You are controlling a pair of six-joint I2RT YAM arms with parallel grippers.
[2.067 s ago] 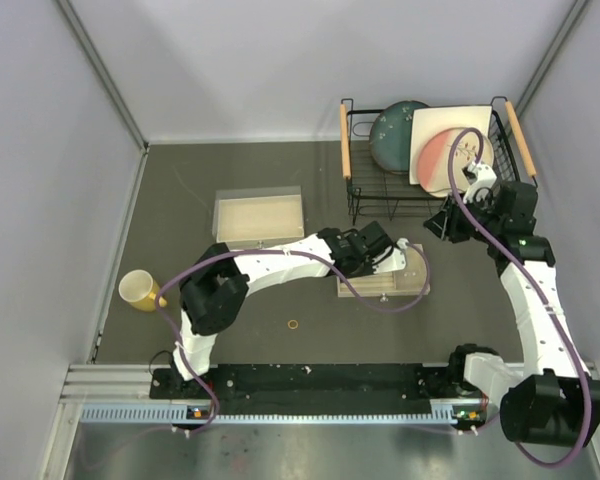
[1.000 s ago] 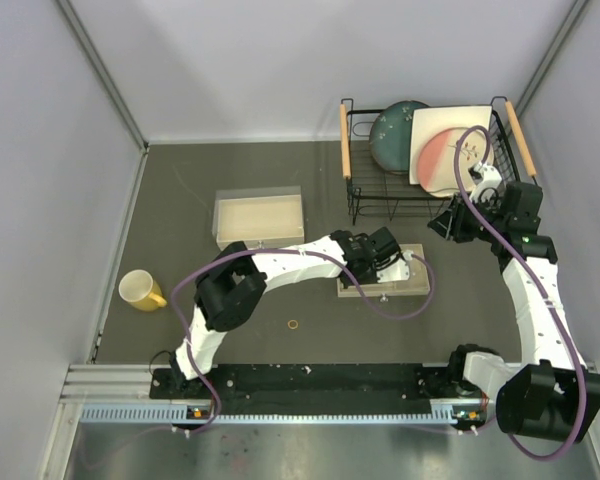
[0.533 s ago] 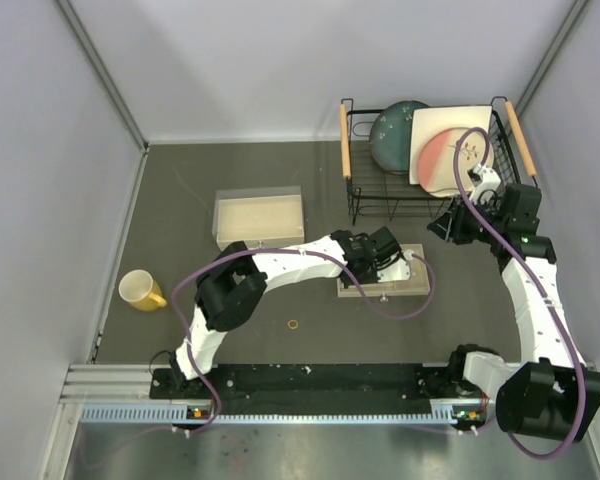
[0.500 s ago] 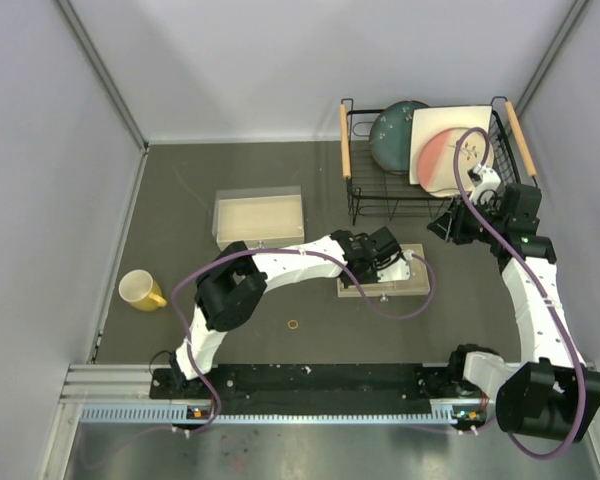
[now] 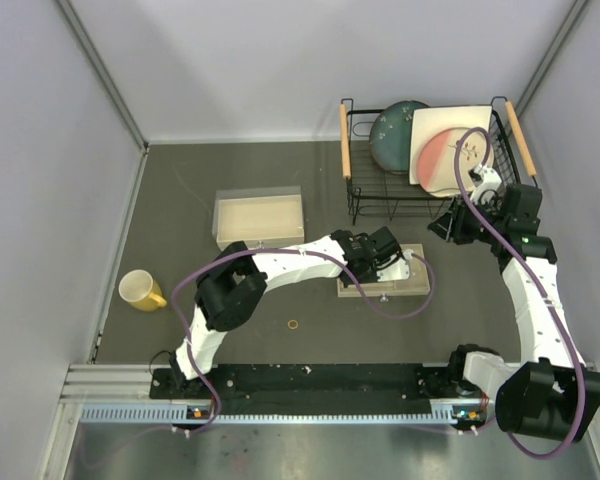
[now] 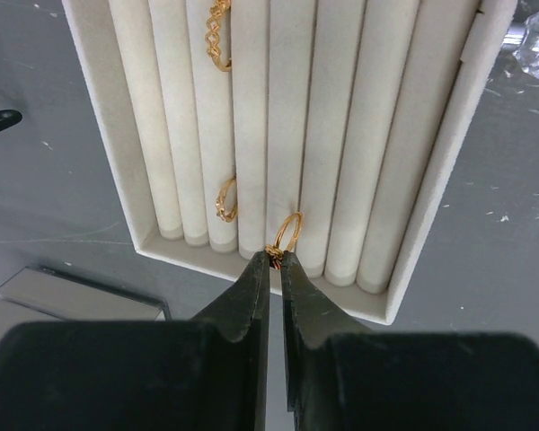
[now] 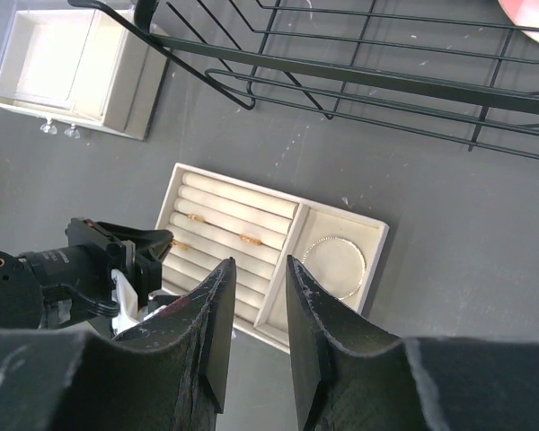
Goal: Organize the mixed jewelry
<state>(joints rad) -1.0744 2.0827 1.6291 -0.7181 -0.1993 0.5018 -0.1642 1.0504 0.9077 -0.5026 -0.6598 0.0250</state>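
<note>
Down at the near end of the beige slotted tray [image 6: 99, 108], the left gripper [image 6: 275, 262] is clamped tight on a small gold ring [image 6: 287, 232], pinching it by its lower edge. The ring stands upright right at the mouth of a slot between two padded rolls, roughly mid-row. Honestly can't tell if it's seated in the slot or just touching the rolls.

Two more are tucked into slots to the left of it. A second ring [image 6: 225, 199] sits just beside the held one, and a twisted-looking ring [image 6: 217, 31] sits farther up the tray, near the far end.

From the right wrist cam, the silver bracelet hoop [image 7: 334, 267] lies flat in the tray's square compartment, next to the slotted section. The right gripper [image 7: 259, 263] hangs above and off to the side, close to the wire rack [image 7: 341, 81], fingers parted with nothing between them.

Overhead, one loose ring [image 5: 294, 324] lies on the dark table [image 5: 180, 200], closer to the arm bases and well apart from the tray. The yellow cup [image 5: 138, 290] is way off by the left edge. A clear box [image 5: 258, 218] sits behind the left arm, and the rack at the back right has a couple of plates [image 5: 445, 150] leaning in it.
</note>
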